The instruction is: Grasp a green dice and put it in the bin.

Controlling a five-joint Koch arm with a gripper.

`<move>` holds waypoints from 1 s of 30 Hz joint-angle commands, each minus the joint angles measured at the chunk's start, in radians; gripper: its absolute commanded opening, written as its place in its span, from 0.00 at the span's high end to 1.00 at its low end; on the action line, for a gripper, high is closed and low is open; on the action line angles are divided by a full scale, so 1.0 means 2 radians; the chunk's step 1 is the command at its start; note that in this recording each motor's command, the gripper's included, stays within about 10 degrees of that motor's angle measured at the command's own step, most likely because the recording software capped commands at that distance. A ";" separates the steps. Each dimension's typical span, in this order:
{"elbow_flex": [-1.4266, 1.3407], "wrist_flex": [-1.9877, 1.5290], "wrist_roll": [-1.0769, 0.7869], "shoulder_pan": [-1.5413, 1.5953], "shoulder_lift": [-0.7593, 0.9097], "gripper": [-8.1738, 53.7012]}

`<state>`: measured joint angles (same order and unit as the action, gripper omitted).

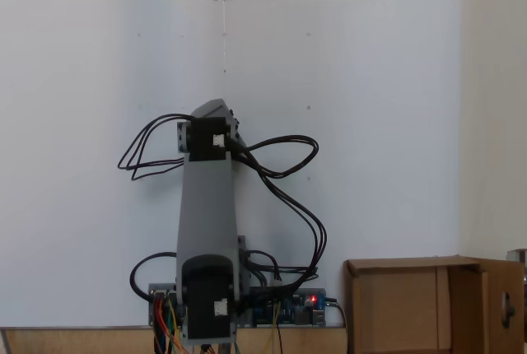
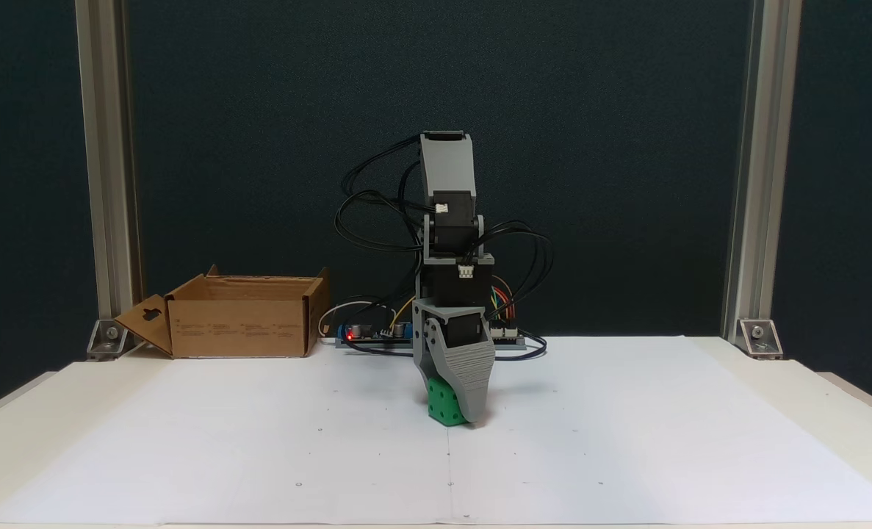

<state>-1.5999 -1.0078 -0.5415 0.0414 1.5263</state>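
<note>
In a fixed view from the front, white paper [image 2: 259,455] is covering the tabletop [image 2: 854,397], with a seam line running down its middle toward the camera. Near the centre of the sheet, the green dice [image 2: 443,405] is sitting on the paper: a small bright green cube, its front face showing a few small dark dots or holes. It is standing flat, with one vertical edge turned roughly toward the camera, so two side faces are showing; being a cube, it is showing no long axis.

The hand [image 2: 459,411] is reaching straight down over the dice. A broad grey ribbed finger [image 2: 469,375] is covering the cube's right side and touching it, and a narrower grey part is coming down above its left side. Whether the fingers are pinching the cube or just resting around it cannot be told.

Behind it, the grey arm [image 2: 447,220] is rising upright, with black cables looping out on both sides. At the back of the tabletop, to the left, the bin [image 2: 241,323] is standing well apart from the dice, an open brown cardboard box with one flap folded out. Aluminium posts and a dark wall are closing the scene.

In a fixed view from behind, the arm [image 1: 207,230] is standing over the white sheet, with the bin [image 1: 412,305] at lower right.
</note>
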 commanded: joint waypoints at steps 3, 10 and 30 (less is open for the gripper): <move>0.007 0.031 -0.001 -0.002 0.002 0.35; 0.006 0.033 0.011 -0.008 0.002 0.38; 0.133 -0.086 0.180 -0.028 0.031 0.68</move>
<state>-1.4235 -1.0477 -0.2792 0.0015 1.5570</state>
